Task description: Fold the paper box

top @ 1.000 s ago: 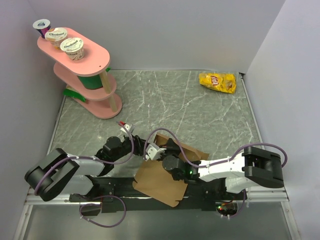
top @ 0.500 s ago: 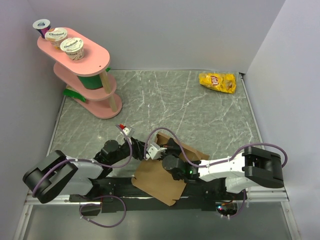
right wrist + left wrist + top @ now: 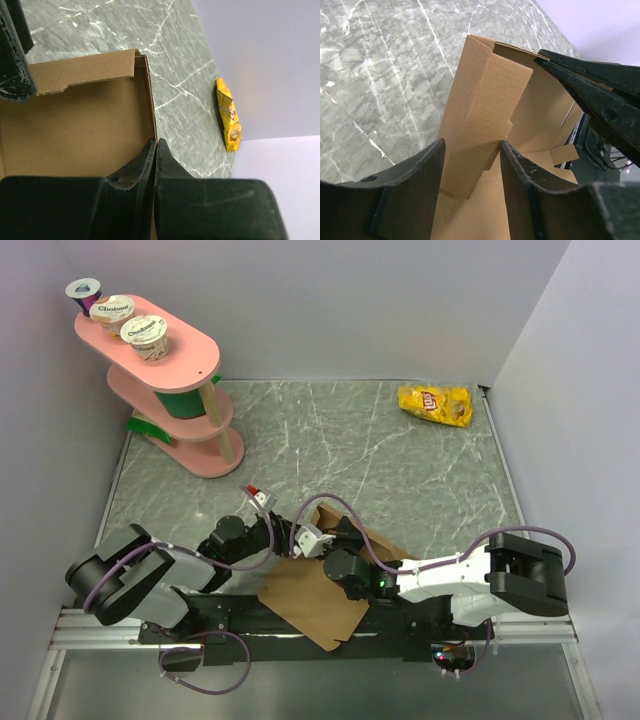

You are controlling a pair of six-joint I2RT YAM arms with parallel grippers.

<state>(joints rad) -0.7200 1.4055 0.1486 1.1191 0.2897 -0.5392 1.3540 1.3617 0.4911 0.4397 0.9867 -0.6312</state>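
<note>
The paper box (image 3: 318, 602) is plain brown cardboard, partly folded, lying at the near edge between the arms. In the left wrist view an upright flap (image 3: 487, 100) of it stands between the open fingers of my left gripper (image 3: 471, 145), whose top-view position (image 3: 283, 537) is at the box's left side. My right gripper (image 3: 156, 146) is shut on the thin edge of a box wall (image 3: 90, 120). It sits at the box's far side in the top view (image 3: 335, 526), and its black fingers (image 3: 592, 87) pinch the wall's top edge next to the flap in the left wrist view.
A yellow chip bag (image 3: 435, 403) lies at the far right corner and shows in the right wrist view (image 3: 229, 116). A pink tiered stand (image 3: 170, 390) with yogurt cups stands at the far left. Walls close in the marble table (image 3: 380, 460).
My left gripper has moved right, up to the box's flap. The box's near corner has shifted left. The right gripper holds the same edge.
</note>
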